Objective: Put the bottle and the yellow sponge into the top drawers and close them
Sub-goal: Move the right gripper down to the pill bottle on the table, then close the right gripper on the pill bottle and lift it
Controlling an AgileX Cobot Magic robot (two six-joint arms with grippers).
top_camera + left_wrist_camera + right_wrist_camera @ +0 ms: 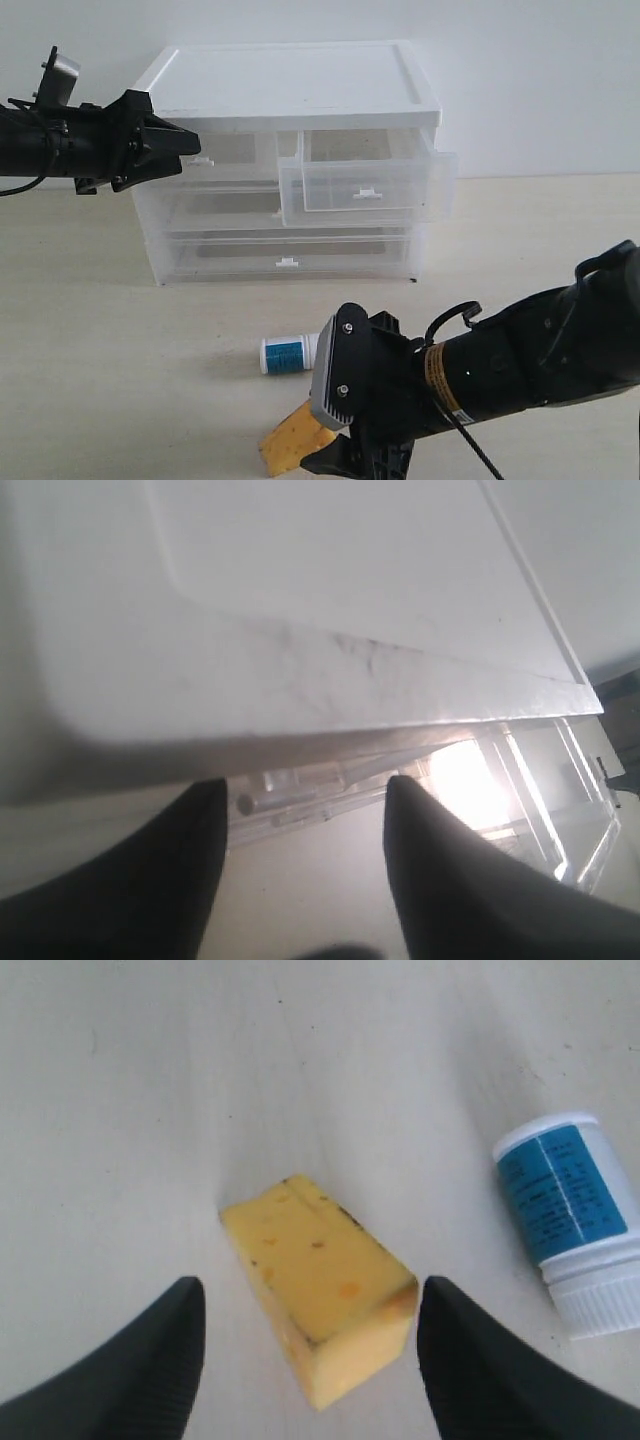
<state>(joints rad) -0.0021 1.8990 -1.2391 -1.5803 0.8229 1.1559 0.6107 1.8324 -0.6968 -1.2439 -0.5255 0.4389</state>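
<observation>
The right claw (312, 1290) hangs low over the table (100, 350) with its jaws spread wide and nothing in them. The yellow sponge (320, 1285) lies flat on the table right in the gap between the two fingers, with bare table showing on either side of it. The pill bottle (570, 1215) lies on its side just outside one finger, near the sponge but not touching it.

The left claw (195, 148) is up at the front of the cabinet (290, 90), tucked just under the edge of its white top. Its jaws are parted too and hold nothing. The left top drawer (225, 155) sits pushed in directly ahead of the fingertips, its tab handle (203, 160) just beside them; I cannot tell whether they touch. Further along from that claw, the right top drawer (365, 185) stands pulled out.
</observation>
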